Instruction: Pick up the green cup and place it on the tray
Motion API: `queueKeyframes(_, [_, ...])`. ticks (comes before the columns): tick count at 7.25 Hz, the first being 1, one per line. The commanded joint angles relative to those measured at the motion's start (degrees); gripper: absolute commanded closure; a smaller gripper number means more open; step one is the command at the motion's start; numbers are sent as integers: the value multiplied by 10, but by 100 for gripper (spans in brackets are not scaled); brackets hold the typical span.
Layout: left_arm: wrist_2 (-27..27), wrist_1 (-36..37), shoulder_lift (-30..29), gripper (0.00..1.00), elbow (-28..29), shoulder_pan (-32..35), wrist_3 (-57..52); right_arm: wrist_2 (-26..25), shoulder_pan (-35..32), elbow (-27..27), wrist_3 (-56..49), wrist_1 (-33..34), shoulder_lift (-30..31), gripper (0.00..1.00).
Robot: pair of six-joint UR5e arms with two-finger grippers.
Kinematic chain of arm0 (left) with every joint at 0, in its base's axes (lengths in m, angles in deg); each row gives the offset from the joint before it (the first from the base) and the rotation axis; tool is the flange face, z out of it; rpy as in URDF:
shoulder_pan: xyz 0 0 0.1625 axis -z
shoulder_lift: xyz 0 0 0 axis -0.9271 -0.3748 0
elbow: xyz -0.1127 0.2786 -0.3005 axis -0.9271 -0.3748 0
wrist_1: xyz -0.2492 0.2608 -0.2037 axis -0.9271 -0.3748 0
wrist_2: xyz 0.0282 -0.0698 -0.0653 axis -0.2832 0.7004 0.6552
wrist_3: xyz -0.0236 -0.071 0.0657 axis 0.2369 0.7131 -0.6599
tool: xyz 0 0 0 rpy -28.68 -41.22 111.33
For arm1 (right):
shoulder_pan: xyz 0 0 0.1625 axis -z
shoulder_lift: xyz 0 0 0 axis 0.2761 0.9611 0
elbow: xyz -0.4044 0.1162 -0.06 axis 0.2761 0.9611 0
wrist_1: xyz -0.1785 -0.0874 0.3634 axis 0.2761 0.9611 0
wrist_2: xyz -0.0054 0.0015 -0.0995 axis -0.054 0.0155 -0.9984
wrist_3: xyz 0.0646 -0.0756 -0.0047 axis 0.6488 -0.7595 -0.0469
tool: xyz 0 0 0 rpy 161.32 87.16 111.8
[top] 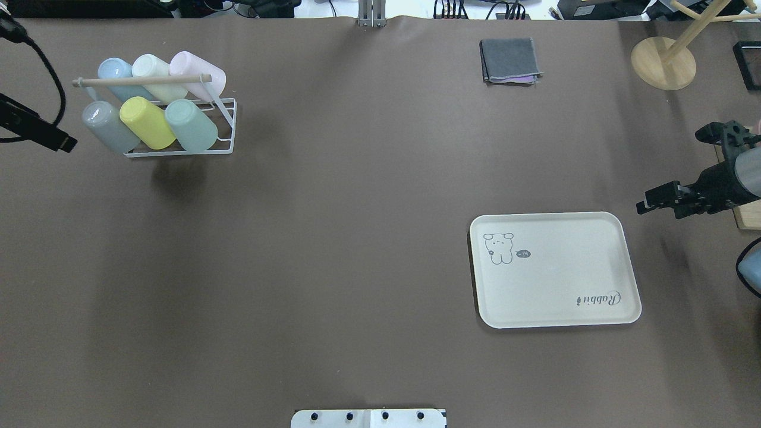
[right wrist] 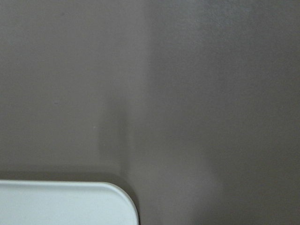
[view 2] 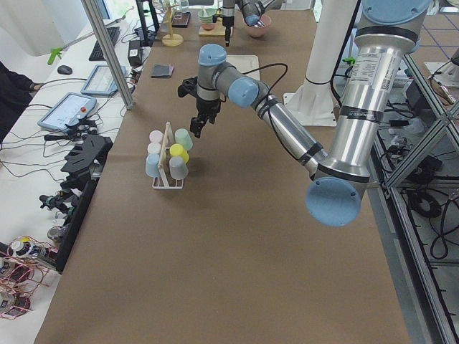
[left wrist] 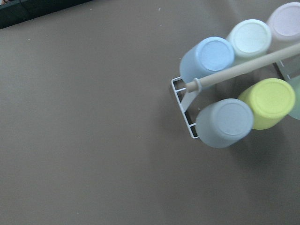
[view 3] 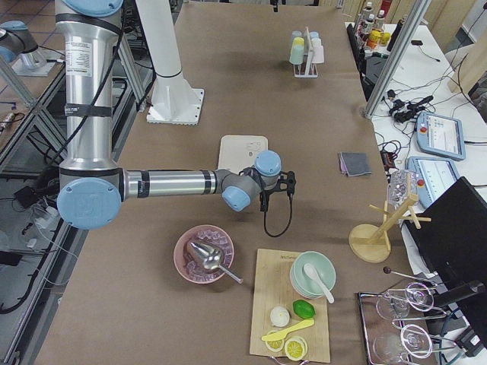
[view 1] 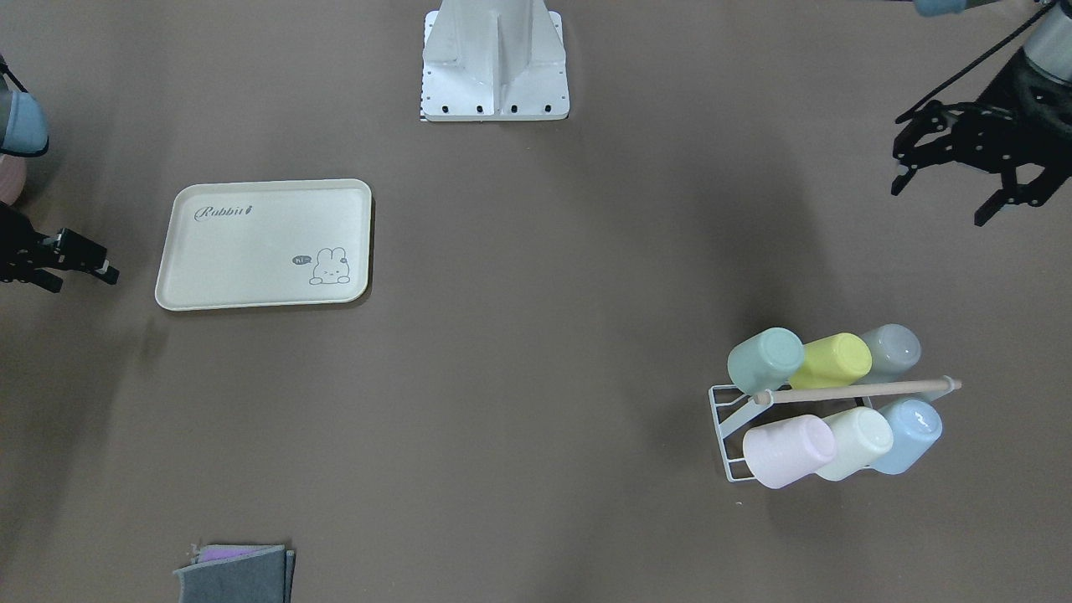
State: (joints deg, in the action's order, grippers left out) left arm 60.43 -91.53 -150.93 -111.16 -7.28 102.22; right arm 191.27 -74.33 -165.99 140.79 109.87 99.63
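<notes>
Overhead exterior view, starting at the counter's (top: 357, 249) left edge: the left hand (view 1: 942, 199) hangs in the air there, nearer the robot than the rack, its two fingers spread wide and holding nothing.

Next along, in the far-left corner, a white wire rack (top: 230, 128) holds six cups leaning on pegs with their bases outward. The green cup (top: 190, 125) is in the row nearer the robot, at the end toward the counter's middle, touching the yellow cup (top: 147, 122) beside it. A wooden rod (top: 142, 80) runs along the top of the rack.

The reach for the cup looks like the step in hand, and nothing has been gripped yet. To do it well, I'd bring the fingers across the cup's body near its base from the open outer side. They should stay clear of the yellow cup and the rod, and the cup should be drawn off along its own tilt so the light rack isn't dragged.

A folded grey cloth (top: 508, 58) lies at the far edge. The tray (top: 594, 219) sits bare toward the right edge, well apart from the rack. The right hand (top: 648, 205) hovers just beyond the tray's far-right corner, and it is wide open. A wooden stand (top: 663, 62) occupies the far-right corner.

The counter is matte brown and evenly lit. Desks with tablets and cables line the far side.
</notes>
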Motion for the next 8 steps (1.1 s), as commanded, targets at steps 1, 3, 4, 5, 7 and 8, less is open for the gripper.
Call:
queueKeyframes(1, [-94,266,-164,1,-55,-96,4,-11,14,8,21,-13,-18,10])
queueKeyframes(3, [-230,214,-153,1,-58,-197,-121,-17,38,20,37,-14,-33,18])
queueKeyframes(4, [-330,160,-135,1,-44,-245,-145,-21,47,21,38,-13,-35,21])
queueKeyframes(5, [-426,125,-104,1,-35,-299,-185,-23,57,24,40,-13,-34,21])
queueKeyframes(7, [-594,118,-97,1,1,-374,-337,-20,62,25,41,-14,-31,26])
queueKeyframes(8, [-659,118,-100,1,25,-385,-410,-19,63,25,41,-14,-31,36])
